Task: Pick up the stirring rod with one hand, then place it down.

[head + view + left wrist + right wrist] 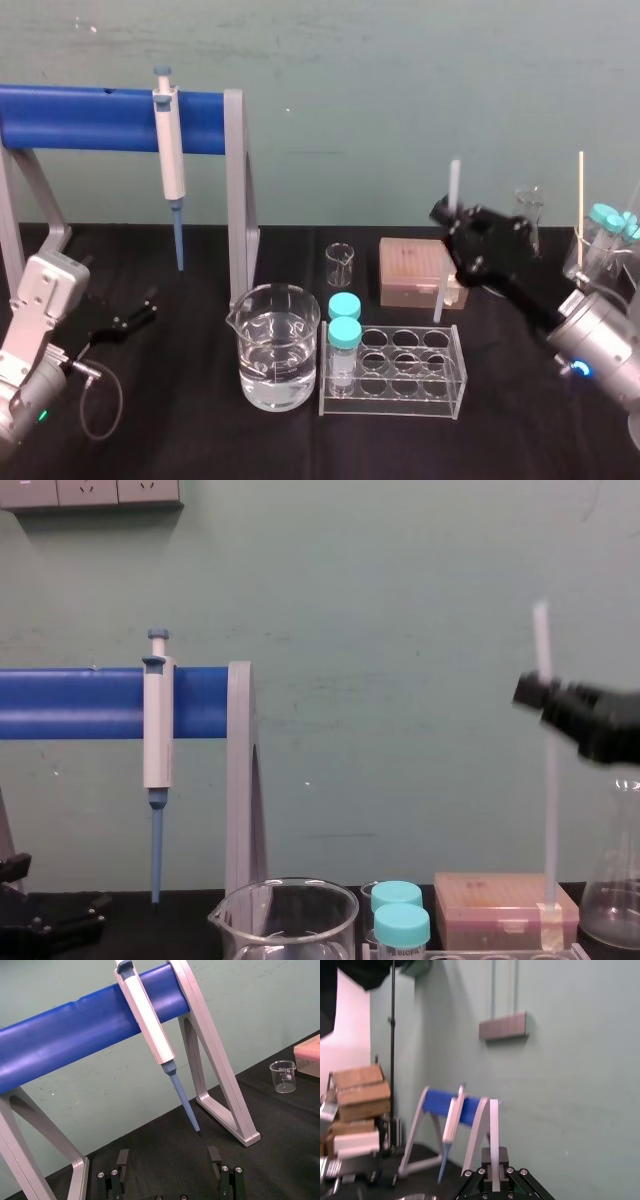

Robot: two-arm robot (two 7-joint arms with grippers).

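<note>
The right gripper (455,222), raised over the right rear part of the bench (200,440), had its fingers closed on the stirring rod (549,810), which stood nearly upright with its lower end near the tan box (410,268). The left gripper (168,1157) was parked near the bench's left edge, fingers spread wide and empty.

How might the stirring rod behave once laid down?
Probably stiff: the stirring rod hangs straight though the right gripper pinches only its upper part. Likely light, being thin. Smooth, it may roll on the table. The left gripper rests at left.
</note>
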